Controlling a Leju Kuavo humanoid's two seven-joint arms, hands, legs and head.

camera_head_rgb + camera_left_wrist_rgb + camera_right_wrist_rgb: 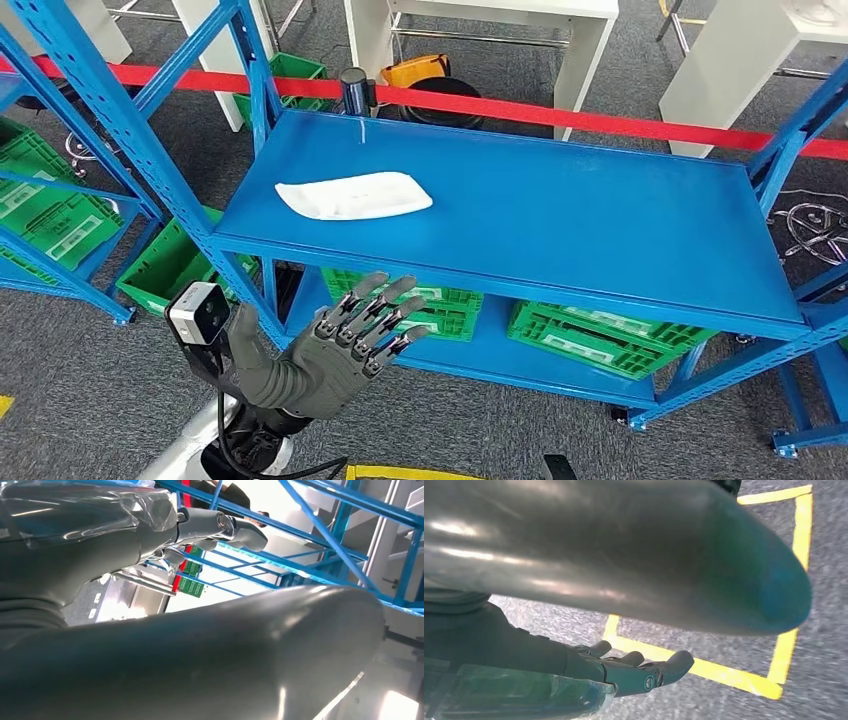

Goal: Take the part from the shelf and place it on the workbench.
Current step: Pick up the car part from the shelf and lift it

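- Reaching up from seven o'clock, left hand [330,355] below the shelf's front edge, fingers spread and holding nothing.
- Lying flat at eleven o'clock on the blue steel shelf [560,215]: white part [354,195], a thin, shallow, tray-like moulding with rounded corners.
- Probably light, fairly stiff and smooth, so likely slippery; best pinched along the near long rim.
- Hanging over grey carpet and yellow floor tape [724,672]: right hand [624,672], fingers loosely extended, empty.

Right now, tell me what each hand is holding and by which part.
Nothing is held. The left hand is raised in front of the shelf with fingers spread; the white part lies untouched on it. The right hand hangs over the floor, holding nothing.
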